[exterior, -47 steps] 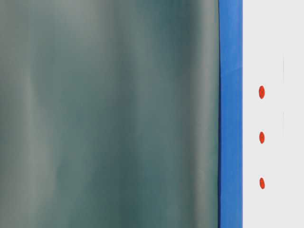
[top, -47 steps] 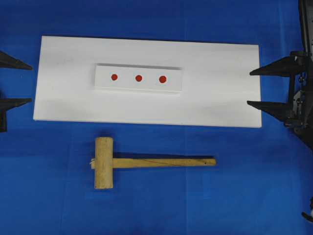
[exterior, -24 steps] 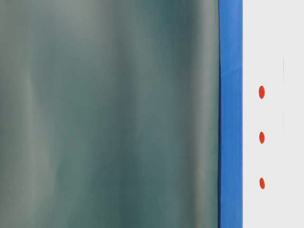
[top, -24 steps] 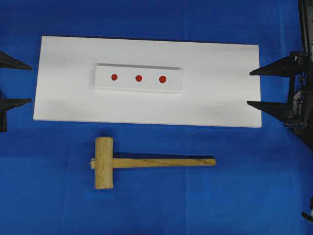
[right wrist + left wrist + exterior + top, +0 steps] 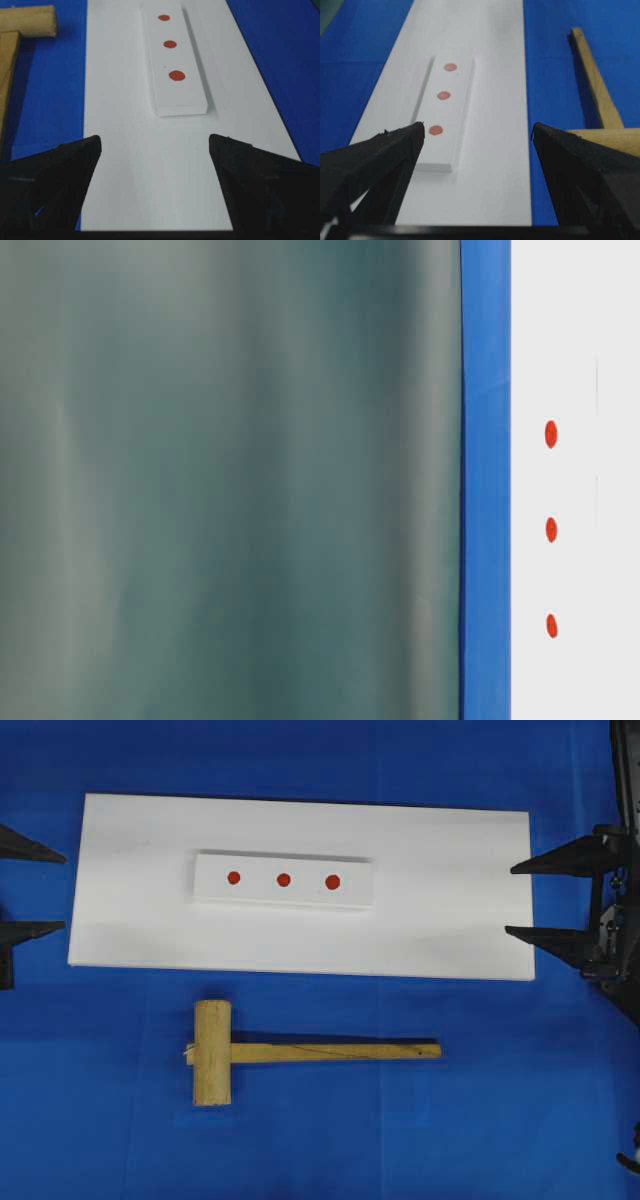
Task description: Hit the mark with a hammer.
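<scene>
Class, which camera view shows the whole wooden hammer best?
The overhead view: the hammer lies there complete, head and full handle on the blue cloth. The left wrist view catches only part of its head and handle, the right wrist view only a corner of them. The table-level view shows none of it.

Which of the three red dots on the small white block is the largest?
The dot at the right end of the block in the overhead view, nearest the right gripper. It is visibly wider than the middle dot and the left dot.
</scene>
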Action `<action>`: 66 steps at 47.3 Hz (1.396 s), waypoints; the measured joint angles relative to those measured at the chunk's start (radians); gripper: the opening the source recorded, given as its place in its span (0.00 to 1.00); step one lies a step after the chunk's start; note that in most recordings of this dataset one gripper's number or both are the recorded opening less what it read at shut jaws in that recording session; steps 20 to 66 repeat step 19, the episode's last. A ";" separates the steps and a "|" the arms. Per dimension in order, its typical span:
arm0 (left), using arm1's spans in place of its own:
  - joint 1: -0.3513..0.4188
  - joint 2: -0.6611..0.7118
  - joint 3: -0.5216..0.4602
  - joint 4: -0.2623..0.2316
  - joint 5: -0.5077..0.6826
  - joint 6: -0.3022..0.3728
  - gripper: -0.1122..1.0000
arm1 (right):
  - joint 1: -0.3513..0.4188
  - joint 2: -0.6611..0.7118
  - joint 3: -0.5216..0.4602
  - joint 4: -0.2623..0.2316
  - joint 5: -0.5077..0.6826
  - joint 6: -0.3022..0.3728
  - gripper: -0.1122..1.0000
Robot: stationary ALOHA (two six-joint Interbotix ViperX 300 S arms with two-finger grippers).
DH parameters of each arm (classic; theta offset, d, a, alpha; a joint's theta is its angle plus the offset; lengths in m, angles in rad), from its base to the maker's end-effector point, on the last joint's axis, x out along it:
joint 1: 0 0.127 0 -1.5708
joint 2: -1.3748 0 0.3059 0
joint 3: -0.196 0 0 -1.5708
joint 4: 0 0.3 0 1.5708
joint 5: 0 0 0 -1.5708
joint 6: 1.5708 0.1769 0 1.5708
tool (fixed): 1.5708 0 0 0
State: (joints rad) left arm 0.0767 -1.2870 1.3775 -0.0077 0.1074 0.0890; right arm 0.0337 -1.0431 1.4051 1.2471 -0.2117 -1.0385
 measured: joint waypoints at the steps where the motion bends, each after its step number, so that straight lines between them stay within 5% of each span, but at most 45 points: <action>1: 0.002 0.000 0.000 0.000 0.000 0.000 0.88 | 0.000 0.000 0.000 0.000 0.000 0.000 0.85; 66: 0.002 0.000 0.000 0.000 0.000 0.000 0.88 | 0.000 0.002 -0.002 0.000 0.005 0.000 0.85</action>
